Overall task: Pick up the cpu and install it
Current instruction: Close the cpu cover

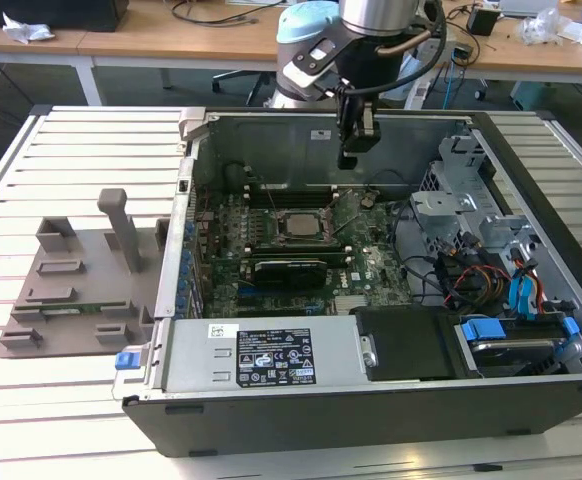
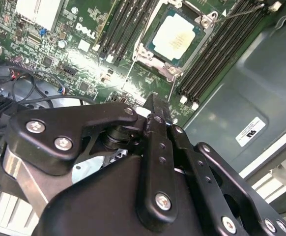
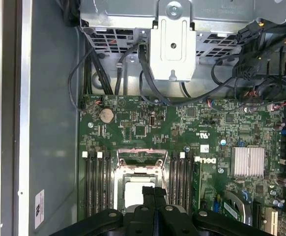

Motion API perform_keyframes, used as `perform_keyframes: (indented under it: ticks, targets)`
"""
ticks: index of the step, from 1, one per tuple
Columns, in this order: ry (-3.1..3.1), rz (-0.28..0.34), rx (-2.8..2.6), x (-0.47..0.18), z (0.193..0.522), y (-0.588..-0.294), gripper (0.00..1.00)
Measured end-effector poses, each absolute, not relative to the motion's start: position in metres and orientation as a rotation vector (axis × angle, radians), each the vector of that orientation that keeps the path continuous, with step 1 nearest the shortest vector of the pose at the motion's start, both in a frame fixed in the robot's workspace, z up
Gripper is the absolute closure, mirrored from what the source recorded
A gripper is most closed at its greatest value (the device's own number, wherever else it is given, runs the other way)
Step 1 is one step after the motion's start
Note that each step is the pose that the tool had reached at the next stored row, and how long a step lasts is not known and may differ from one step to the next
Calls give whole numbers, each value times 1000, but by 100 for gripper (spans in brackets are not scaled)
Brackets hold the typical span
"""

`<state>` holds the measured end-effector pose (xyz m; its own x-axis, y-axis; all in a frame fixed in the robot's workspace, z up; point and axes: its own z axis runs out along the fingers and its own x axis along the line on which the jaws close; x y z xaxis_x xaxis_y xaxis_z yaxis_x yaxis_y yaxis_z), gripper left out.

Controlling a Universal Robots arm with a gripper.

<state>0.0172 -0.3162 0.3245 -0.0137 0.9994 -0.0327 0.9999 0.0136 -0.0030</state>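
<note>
Cpu (image 2: 175, 35) seated in socket (image 2: 145, 49); fingers (image 2: 157, 142) pressed together, empty, hovering clear of it.

You're in a robotics lab or electronics workshop: an open computer case (image 1: 371, 415) sits on a slatted bench (image 1: 71, 150) under a robot arm (image 1: 316, 40), and beyond the case stand wooden desks (image 1: 151, 42) littered with cables (image 1: 211, 12) and small gear.

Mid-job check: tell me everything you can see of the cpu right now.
The cpu is a small flat square chip with a pale silvery metal top and a thin darker green rim. It lies level inside the metal socket frame on the green motherboard, between two banks of black memory slots. The gripper hangs above the board, shut and clear of it.
</note>
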Motion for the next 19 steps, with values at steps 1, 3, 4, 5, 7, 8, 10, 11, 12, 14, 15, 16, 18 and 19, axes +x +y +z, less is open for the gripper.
perform_keyframes:
  ticks: [1,3,4,5,7,8,10,11,12,14,15,16,18,19]
  targets:
    - [2221,-39,2191,18,324,-316,89]
    - [2222,-39,2191,20,321,-316,89]
    - [2222,-39,2190,22,318,-316,89]
    - [2222,-39,2190,23,316,-316,89]
    - [2225,-40,2188,28,312,-315,89]
    - [2226,-40,2187,33,308,-315,89]
    - [2226,-41,2187,35,304,-315,89]
    - [2227,-41,2187,36,301,-314,89]
    - [2227,-41,2187,37,298,-314,89]
    - [2228,-41,2186,37,294,-314,89]
    - [2228,-41,2186,38,294,-314,89]
    - [2228,-41,2186,38,293,-314,89]
    - [2228,-41,2186,39,291,-314,89]
    - [2228,-41,2185,39,290,-314,89]
